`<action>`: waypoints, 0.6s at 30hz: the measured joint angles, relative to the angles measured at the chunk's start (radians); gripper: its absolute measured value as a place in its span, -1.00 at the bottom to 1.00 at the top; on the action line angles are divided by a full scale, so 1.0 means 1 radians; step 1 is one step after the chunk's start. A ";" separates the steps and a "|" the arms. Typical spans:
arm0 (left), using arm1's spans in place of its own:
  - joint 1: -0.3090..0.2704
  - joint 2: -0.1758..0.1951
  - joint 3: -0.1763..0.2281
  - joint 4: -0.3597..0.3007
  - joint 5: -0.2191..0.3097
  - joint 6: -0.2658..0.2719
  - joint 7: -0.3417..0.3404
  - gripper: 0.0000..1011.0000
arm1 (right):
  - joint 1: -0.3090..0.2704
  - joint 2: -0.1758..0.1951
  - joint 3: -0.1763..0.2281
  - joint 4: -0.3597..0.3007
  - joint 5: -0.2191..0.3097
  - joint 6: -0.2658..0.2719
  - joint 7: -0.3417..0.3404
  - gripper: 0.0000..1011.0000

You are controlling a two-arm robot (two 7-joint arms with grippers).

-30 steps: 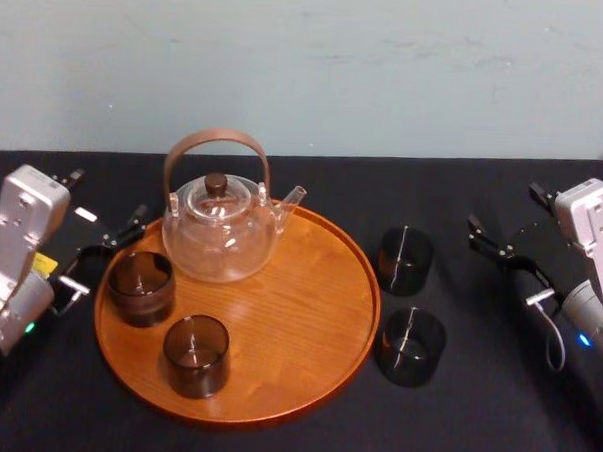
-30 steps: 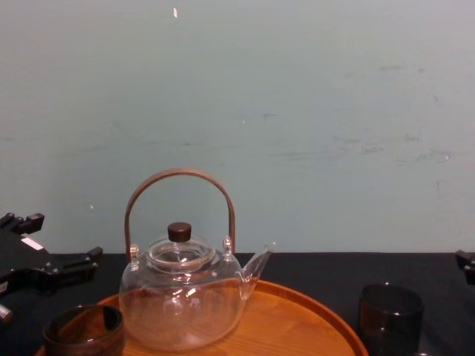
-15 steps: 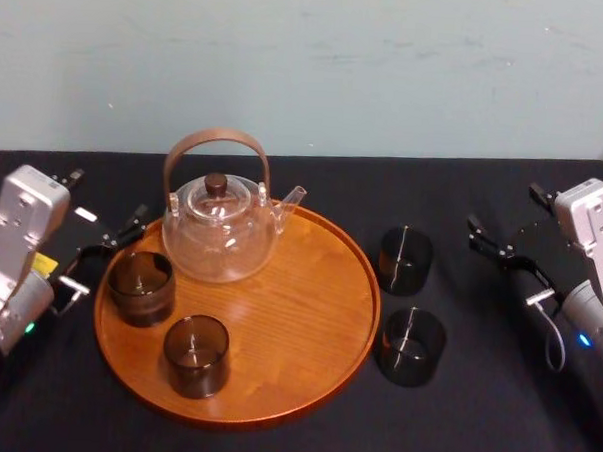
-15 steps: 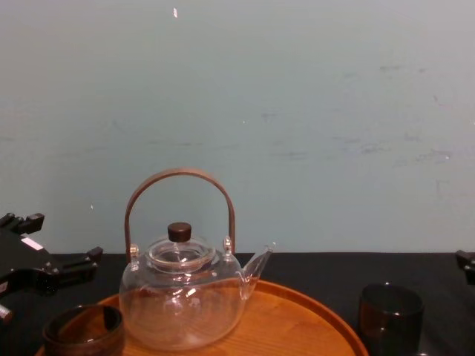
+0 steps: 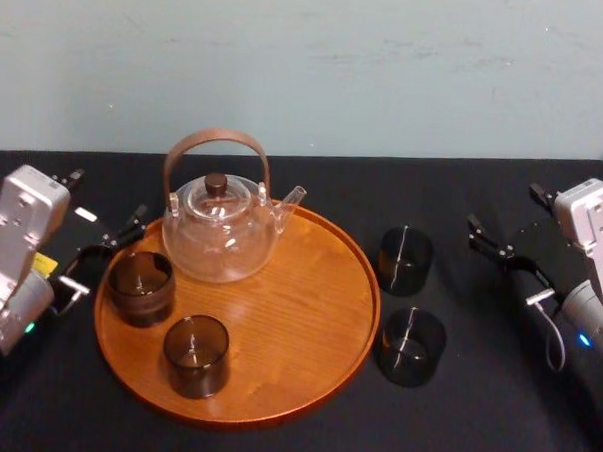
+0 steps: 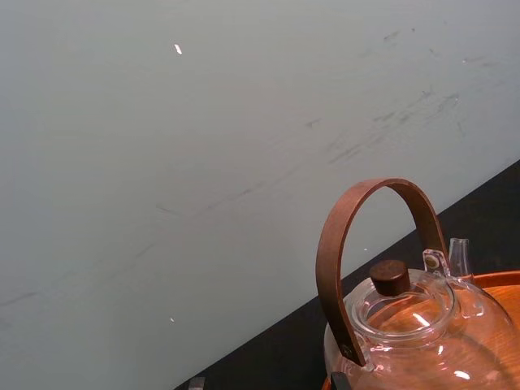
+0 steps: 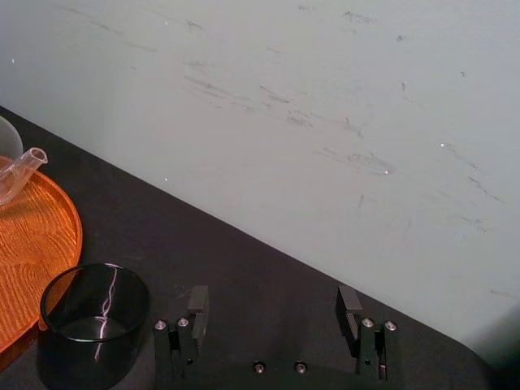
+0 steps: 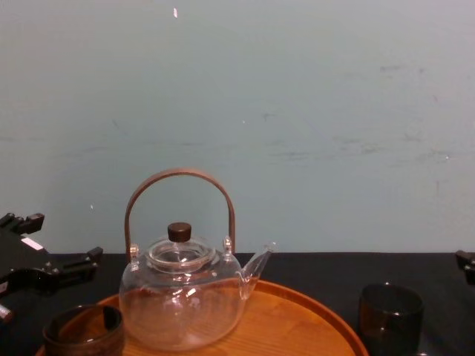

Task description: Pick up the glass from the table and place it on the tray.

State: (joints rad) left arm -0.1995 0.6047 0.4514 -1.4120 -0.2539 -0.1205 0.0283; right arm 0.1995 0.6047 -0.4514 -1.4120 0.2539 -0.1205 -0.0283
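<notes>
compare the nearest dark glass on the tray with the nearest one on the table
The tray's near dark glass cup sits on the round orange-brown wooden tray, looking brown; the table's near dark glass cup sits on the matte black table, looking almost black. Both are short, upright, empty.

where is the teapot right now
In the head view the glass teapot stands at the back of the tray, a little left of its middle, just behind the leftmost dark glass.

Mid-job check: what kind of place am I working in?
Probably a staged test bench, not a real tearoom: a black table against a bare, scuffed wall, a glass teapot on a wooden tray, and the left gripper and right gripper parked at the sides.
</notes>
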 joint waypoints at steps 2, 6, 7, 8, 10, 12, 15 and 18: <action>0.000 0.000 0.000 0.000 0.000 0.000 0.000 0.98 | 0.000 0.000 0.000 0.000 0.000 0.000 0.000 0.98; 0.000 0.000 0.000 0.000 0.000 0.000 0.000 0.98 | 0.000 0.000 0.000 0.000 0.000 0.000 0.000 0.98; 0.000 0.000 0.000 0.000 0.000 0.000 0.000 0.98 | 0.000 0.000 0.000 0.000 0.000 0.000 0.000 0.98; 0.000 0.000 0.000 0.000 0.000 0.000 0.000 0.98 | 0.000 0.000 0.000 0.000 0.000 0.000 0.000 0.98; 0.000 0.000 0.000 0.000 0.000 0.000 0.000 0.98 | 0.000 0.000 0.000 0.000 0.000 0.000 0.000 0.98; 0.000 0.000 0.000 0.000 0.000 0.000 0.000 0.98 | 0.000 0.000 0.000 0.000 0.000 0.000 0.000 0.98; 0.000 0.000 0.000 0.000 0.000 0.000 0.000 0.98 | 0.000 0.000 0.000 0.000 0.000 0.000 0.000 0.98; 0.000 0.000 0.000 0.000 0.000 0.000 0.000 0.98 | 0.000 0.000 0.000 0.000 0.000 0.000 0.000 0.98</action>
State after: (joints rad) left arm -0.1995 0.6047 0.4514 -1.4120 -0.2539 -0.1205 0.0283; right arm 0.1995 0.6047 -0.4514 -1.4120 0.2539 -0.1205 -0.0282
